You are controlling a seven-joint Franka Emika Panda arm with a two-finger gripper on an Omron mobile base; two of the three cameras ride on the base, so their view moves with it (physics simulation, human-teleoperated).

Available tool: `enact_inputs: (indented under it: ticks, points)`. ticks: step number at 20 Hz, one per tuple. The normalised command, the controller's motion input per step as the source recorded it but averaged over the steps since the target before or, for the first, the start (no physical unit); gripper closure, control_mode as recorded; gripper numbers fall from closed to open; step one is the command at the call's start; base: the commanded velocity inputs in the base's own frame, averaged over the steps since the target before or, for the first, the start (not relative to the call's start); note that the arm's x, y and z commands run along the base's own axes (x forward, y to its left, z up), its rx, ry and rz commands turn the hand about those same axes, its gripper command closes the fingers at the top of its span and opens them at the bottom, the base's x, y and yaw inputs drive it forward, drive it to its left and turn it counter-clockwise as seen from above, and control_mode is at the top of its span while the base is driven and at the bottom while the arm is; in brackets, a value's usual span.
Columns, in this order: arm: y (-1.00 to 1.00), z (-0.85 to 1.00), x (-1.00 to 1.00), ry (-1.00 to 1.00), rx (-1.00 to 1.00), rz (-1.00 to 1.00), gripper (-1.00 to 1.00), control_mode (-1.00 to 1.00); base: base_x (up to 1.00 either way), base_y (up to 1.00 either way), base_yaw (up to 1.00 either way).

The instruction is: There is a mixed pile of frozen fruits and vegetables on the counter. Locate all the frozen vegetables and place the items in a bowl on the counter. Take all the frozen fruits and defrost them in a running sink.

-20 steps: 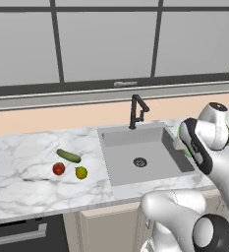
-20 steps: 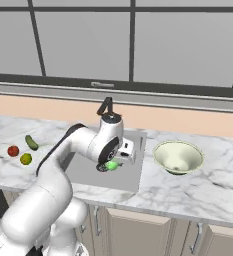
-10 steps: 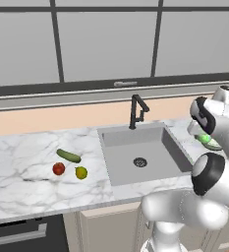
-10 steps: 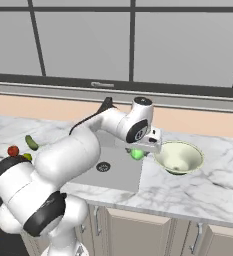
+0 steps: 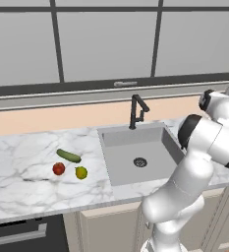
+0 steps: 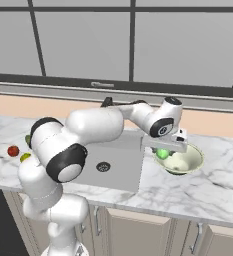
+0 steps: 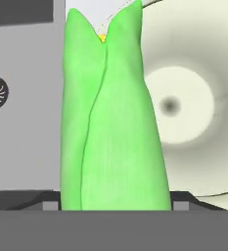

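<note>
I see the fat light-green vegetable (image 7: 110, 117), shaped like a corn husk with a small yellow tip, clamped in the pincer (image 6: 164, 152) and hanging over the left rim of the cream bowl (image 6: 190, 162). The bowl stands on the marble counter (image 6: 198, 192), just right of the grey sink (image 5: 135, 157). Far to the left of the sink lie the dark cucumber (image 5: 69, 156), the red fruit (image 5: 58, 169) and the yellow-green fruit (image 5: 81, 172).

The counter (image 5: 27, 167) and sink (image 5: 135, 157) are viewed from the front by both base cameras, left and right; the bowl (image 7: 193, 108) below the jaws is seen close by the hand camera.
</note>
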Motion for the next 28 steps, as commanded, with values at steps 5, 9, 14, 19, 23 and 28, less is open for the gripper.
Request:
enact_inputs:
  ticks: [5, 9, 14, 19, 23, 28]
  points:
    - [-0.38, -0.32, 0.33, 0.0, -0.03, 0.0, 1.0, -1.0, 0.0, 0.0, 0.0]
    - [-0.01, -0.53, 0.14, -0.03, -0.2, 0.0, 1.0, -1.0, 0.0, 0.0, 0.0]
    - [0.05, -0.28, 0.0, 0.0, -0.08, 0.0, 1.0, -1.0, 0.0, 0.0, 0.0]
    - [0.11, -0.27, -0.04, 0.0, 0.0, 0.0, 1.0, -1.0, 0.0, 0.0, 0.0]
    - [0.1, -0.28, -0.04, 0.0, 0.0, 0.0, -1.0, -1.0, 0.0, 0.0, 0.0]
    - [0.04, -0.07, 0.0, 0.01, 0.0, -0.01, -1.0, -1.0, 0.0, 0.0, 0.0]
